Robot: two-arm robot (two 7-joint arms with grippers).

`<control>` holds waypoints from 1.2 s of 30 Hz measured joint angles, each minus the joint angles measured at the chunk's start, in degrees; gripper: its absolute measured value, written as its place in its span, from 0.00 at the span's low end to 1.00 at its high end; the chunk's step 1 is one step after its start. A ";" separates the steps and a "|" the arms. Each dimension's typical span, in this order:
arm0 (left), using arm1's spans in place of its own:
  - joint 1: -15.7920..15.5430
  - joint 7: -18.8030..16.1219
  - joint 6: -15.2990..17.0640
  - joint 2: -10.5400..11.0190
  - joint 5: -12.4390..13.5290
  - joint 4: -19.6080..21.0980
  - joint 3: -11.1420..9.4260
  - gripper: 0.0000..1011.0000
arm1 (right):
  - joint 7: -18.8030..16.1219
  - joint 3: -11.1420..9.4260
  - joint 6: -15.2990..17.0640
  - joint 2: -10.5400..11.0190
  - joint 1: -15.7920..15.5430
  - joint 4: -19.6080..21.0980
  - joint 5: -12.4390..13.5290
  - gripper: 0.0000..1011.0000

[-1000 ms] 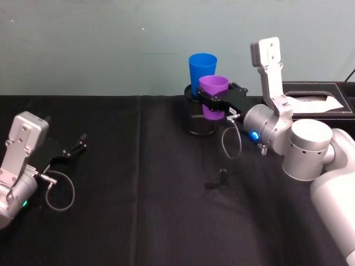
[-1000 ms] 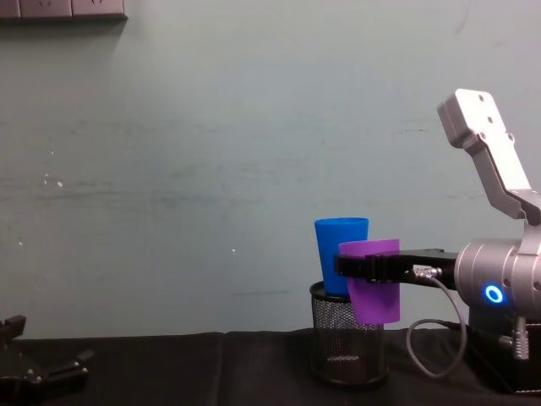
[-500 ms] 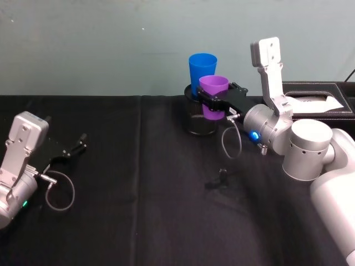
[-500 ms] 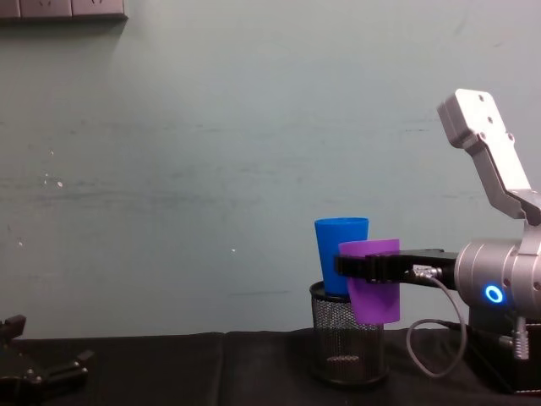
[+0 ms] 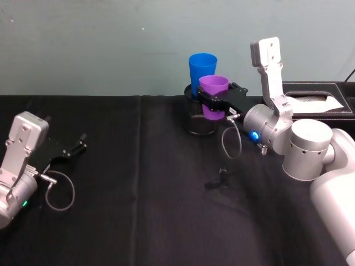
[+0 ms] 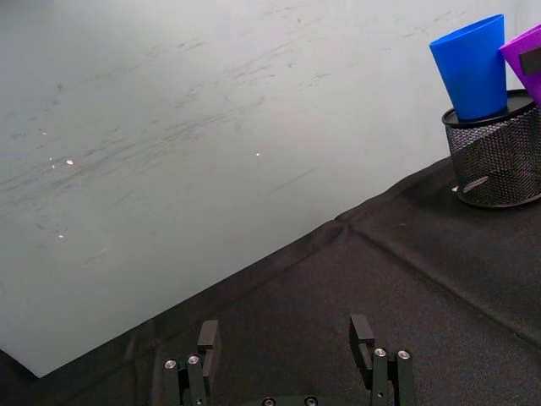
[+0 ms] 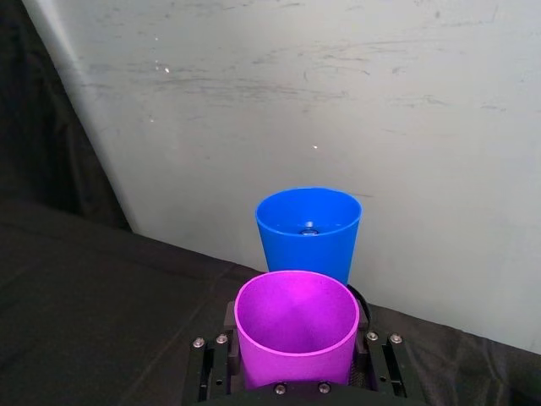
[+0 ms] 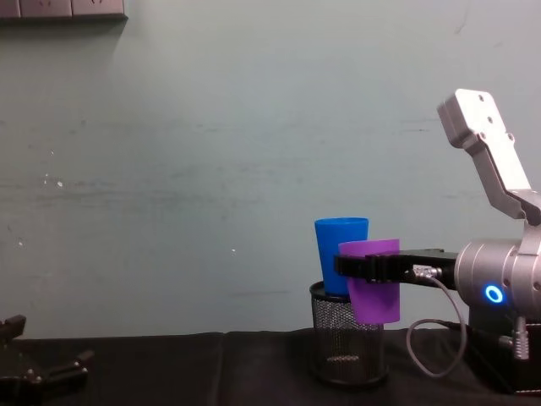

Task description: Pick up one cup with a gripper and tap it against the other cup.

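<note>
Clamping the purple cup (image 5: pixel 213 84) in our right gripper (image 5: pixel 213 103) clear of the table (image 5: pixel 166 210) near its far edge, we hold it close beside the blue cup (image 5: pixel 202 66) standing in the wire-mesh pot (image 5: pixel 198 126), while our left gripper (image 5: pixel 77 147) rests with jaws spread by the left edge.

- This looks like a robotics lab: two silver-grey robot arms, a left arm (image 5: pixel 19 144) and a right arm (image 5: pixel 308 149), reach over one desk (image 5: pixel 138 221).
- The desk is draped in plain black cloth.
- Behind it is a scuffed, pale wall (image 8: pixel 169 169) with grey plates (image 8: pixel 59 8) at its top edge.
- The props are simple: a purple cup (image 8: pixel 376 300), a blue cup (image 8: pixel 334 245), a wire-mesh pot (image 8: pixel 348 355) and a black box (image 5: pixel 316 86).
</note>
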State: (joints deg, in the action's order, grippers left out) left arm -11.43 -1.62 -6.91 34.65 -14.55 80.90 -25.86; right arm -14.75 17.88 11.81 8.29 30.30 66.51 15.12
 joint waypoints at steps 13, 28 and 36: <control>0.00 0.00 0.00 0.00 0.00 0.00 0.00 0.99 | 0.00 0.00 0.00 0.00 0.00 0.00 0.00 0.71; 0.00 0.00 0.00 0.00 0.00 0.00 0.00 0.99 | 0.00 0.00 0.00 0.00 0.00 0.00 0.00 0.72; 0.00 0.00 0.00 0.00 0.00 0.00 0.00 0.99 | 0.00 0.00 0.00 0.00 0.00 0.00 0.00 0.72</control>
State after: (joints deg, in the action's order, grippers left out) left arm -11.43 -1.62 -6.91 34.65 -14.55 80.90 -25.86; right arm -14.75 17.88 11.81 8.29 30.30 66.51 15.12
